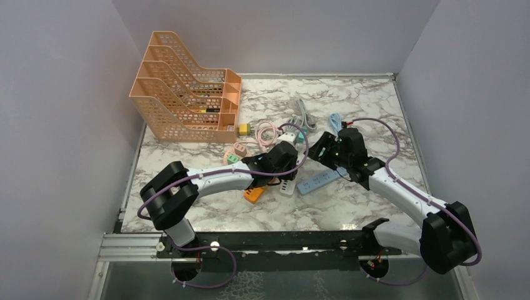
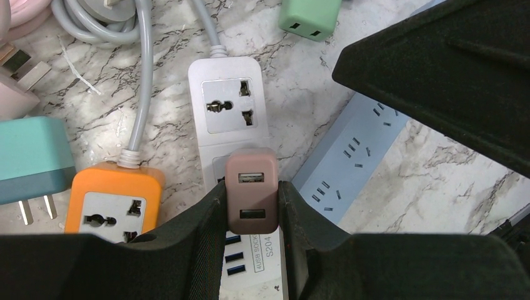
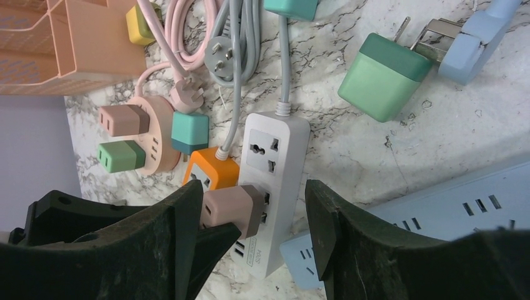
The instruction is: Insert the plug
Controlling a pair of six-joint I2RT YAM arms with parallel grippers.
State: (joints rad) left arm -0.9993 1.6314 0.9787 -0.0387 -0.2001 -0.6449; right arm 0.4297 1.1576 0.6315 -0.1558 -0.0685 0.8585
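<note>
The plug (image 2: 252,190) is a mauve USB charger block, and my left gripper (image 2: 252,201) is shut on its two sides. It stands over the middle socket of the white power strip (image 2: 228,87). In the right wrist view the plug (image 3: 228,206) has its prongs at that socket's slots on the strip (image 3: 275,156), with a thin gap left under its face. My right gripper (image 3: 252,187) is open, one finger on each side of the plug and strip and touching neither. From above, the left gripper (image 1: 279,159) and right gripper (image 1: 328,150) meet over the strip (image 1: 287,186).
A blue power strip (image 2: 350,162) lies right beside the white one. An orange socket cube (image 2: 112,200) and a teal charger (image 2: 31,159) sit to the left. A green charger (image 3: 381,75), a pink round socket hub (image 3: 153,134), grey cable (image 2: 140,56) and a peach file rack (image 1: 187,87) lie farther back.
</note>
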